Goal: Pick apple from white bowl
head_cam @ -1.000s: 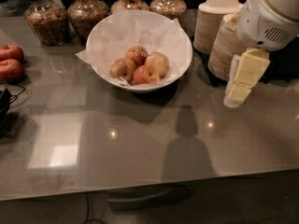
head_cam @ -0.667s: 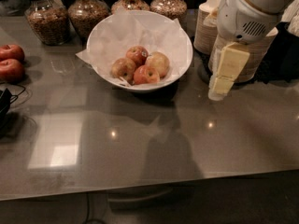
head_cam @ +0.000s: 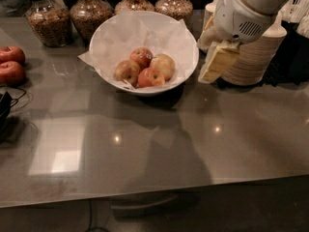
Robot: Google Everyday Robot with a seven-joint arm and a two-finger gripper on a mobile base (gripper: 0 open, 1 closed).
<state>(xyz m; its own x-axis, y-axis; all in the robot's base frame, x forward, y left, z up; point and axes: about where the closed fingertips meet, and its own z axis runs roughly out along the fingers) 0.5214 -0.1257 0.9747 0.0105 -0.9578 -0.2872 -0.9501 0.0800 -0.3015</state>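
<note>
The white bowl [head_cam: 191, 67] stands at the back middle of the grey counter, lined with crinkled white paper. Several apples lie in it. The yellow-tan apple [head_cam: 163, 65] with a red blush is the rightmost one; a redder apple [head_cam: 141, 56] lies behind it, and two more lie to its left and front. My gripper [head_cam: 216, 63], cream-coloured under a white wrist, hangs just right of the bowl's rim, above the counter and apart from the apples. It holds nothing that I can see.
Stacked tan disposable bowls [head_cam: 254, 56] stand right behind the gripper. Several glass jars [head_cam: 46, 17] of grains line the back. Two deep-red apples [head_cam: 10, 65] lie at the left edge, with a black cable [head_cam: 6, 109] below them.
My gripper has moved left and away from me, from in front of the stacked tan bowls to just beside the white bowl's right rim. The apples have not moved.
</note>
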